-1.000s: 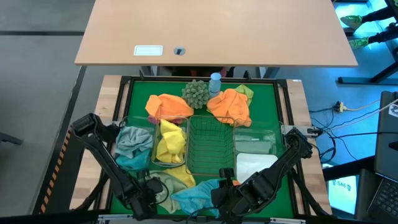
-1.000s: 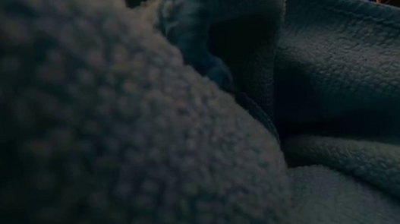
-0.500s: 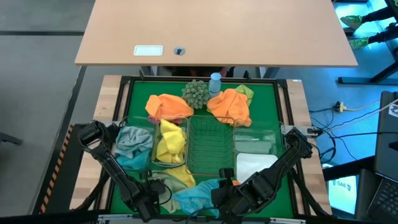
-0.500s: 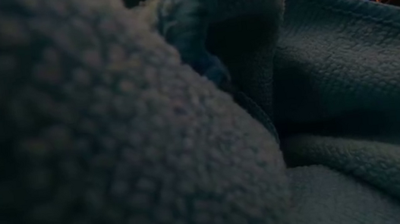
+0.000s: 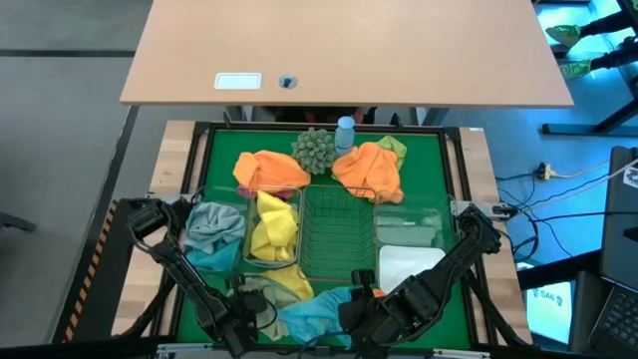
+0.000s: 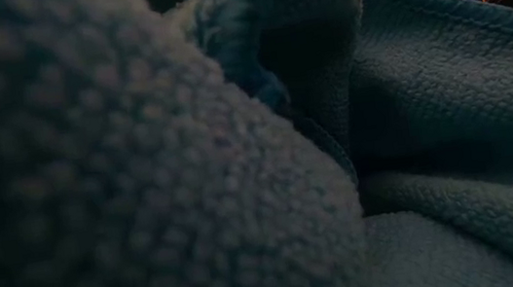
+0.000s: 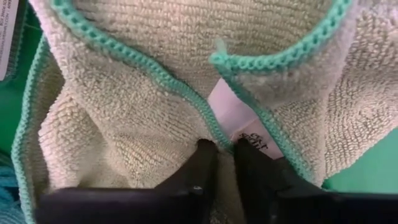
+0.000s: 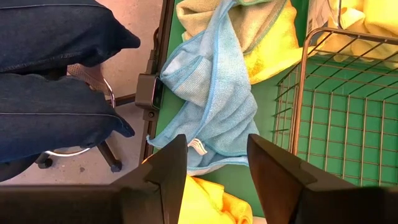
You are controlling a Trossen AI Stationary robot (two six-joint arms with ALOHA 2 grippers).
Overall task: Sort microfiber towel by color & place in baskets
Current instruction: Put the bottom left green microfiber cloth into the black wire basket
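Left gripper (image 7: 221,163) has lowered at the near edge, fingers pinched narrow on the beige towel (image 7: 149,81) – right gripper (image 8: 217,163) holds wide over the blue towel (image 8: 214,93); wire-mesh basket (image 5: 337,231) mid-mat, orange towels (image 5: 269,170) far side.

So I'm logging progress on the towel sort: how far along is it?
Partly done. One clear bin holds grey-blue towels and the next clear bin holds yellow ones. In hand: the left claw is pinching the beige towel at its teal hem. The right claw hangs open over the light blue towel. Left: two orange towels on the mat, and the wire basket is empty.
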